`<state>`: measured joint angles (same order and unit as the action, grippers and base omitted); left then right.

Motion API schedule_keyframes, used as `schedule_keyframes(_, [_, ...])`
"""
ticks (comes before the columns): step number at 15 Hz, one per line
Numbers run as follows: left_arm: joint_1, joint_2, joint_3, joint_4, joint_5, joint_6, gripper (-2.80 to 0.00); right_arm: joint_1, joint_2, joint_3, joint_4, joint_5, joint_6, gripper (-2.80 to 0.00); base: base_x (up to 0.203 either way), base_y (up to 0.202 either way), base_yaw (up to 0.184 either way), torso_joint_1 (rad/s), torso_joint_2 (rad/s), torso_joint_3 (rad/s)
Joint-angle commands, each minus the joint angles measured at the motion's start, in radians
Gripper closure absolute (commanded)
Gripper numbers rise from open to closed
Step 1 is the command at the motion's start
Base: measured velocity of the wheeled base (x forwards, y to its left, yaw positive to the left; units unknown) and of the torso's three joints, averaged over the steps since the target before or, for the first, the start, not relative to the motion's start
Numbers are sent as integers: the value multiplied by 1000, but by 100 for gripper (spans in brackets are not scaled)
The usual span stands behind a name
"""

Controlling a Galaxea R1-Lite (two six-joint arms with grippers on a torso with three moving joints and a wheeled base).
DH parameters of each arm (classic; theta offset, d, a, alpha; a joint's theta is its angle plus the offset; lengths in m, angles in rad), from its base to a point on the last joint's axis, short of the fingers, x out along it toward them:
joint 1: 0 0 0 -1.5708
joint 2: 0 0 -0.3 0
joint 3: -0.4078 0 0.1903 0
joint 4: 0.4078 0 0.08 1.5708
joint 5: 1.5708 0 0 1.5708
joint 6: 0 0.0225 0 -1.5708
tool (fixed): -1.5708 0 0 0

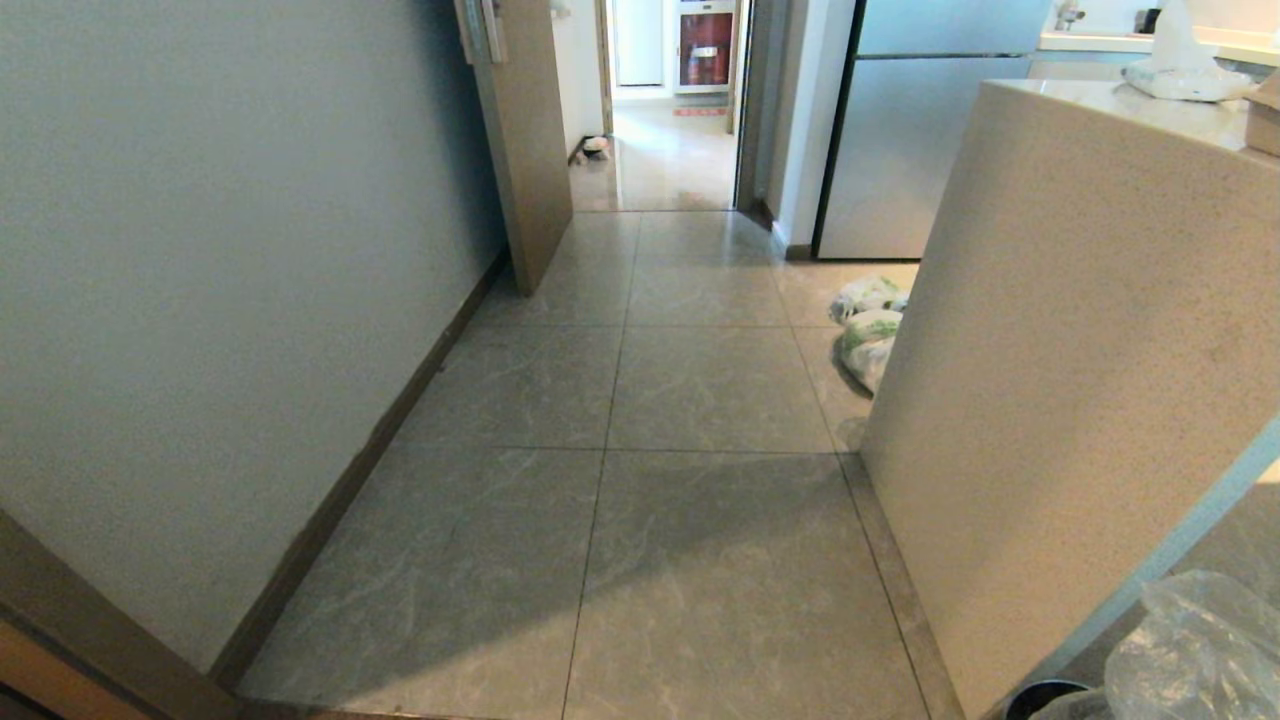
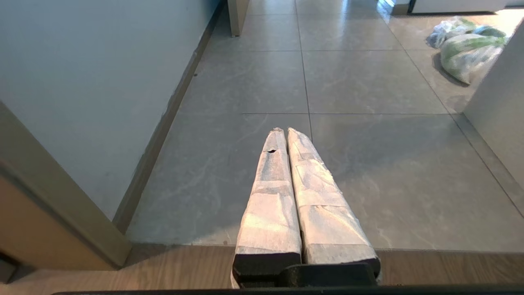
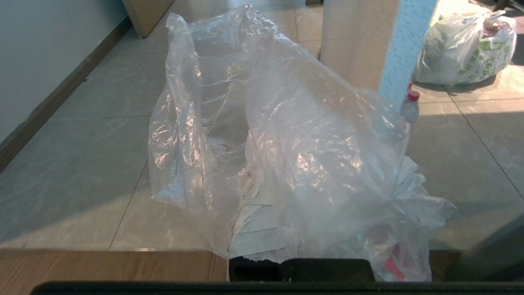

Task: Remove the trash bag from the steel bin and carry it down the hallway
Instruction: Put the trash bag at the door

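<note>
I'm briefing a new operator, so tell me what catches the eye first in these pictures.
The clear trash bag fills the right wrist view, draped over the right gripper, which is shut on it, with red scraps showing low inside. Ahead runs the hallway of grey tiles, toward an open door. White-and-green bags lie on the floor by the pale counter, and the left gripper hangs shut and empty over the tiles.

The left claw (image 2: 282,130) points level over the hallway (image 2: 348,82) floor, its two tape-wrapped fingers (image 2: 270,196) pressed together. A pale wall (image 2: 82,82) with dark skirting runs alongside, and white-and-green bags (image 2: 466,49) lie far ahead beside a table's side panel (image 2: 499,102)
</note>
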<state>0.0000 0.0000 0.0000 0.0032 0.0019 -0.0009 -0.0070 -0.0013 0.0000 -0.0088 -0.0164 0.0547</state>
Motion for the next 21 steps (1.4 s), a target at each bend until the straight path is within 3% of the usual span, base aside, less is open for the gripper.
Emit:
schedule_keyframes(1, [0, 0, 0, 0, 1, -1, 0, -1, 0, 2, 0, 0, 1, 0, 85, 0, 2, 2, 2, 2])
schedule_keyframes(11, [0, 0, 0, 0, 1, -2, 0, 1, 0, 2, 0, 0, 1, 0, 0, 0, 0, 0, 0, 0])
schedule_keyframes(16, [0, 0, 0, 0, 0, -1, 0, -1, 0, 2, 0, 0, 1, 0, 0, 153, 0, 4, 4, 0])
schedule_keyframes(21, [0, -1, 0, 0, 1, -1, 0, -1, 0, 2, 0, 0, 1, 0, 0, 12, 0, 0, 1, 0])
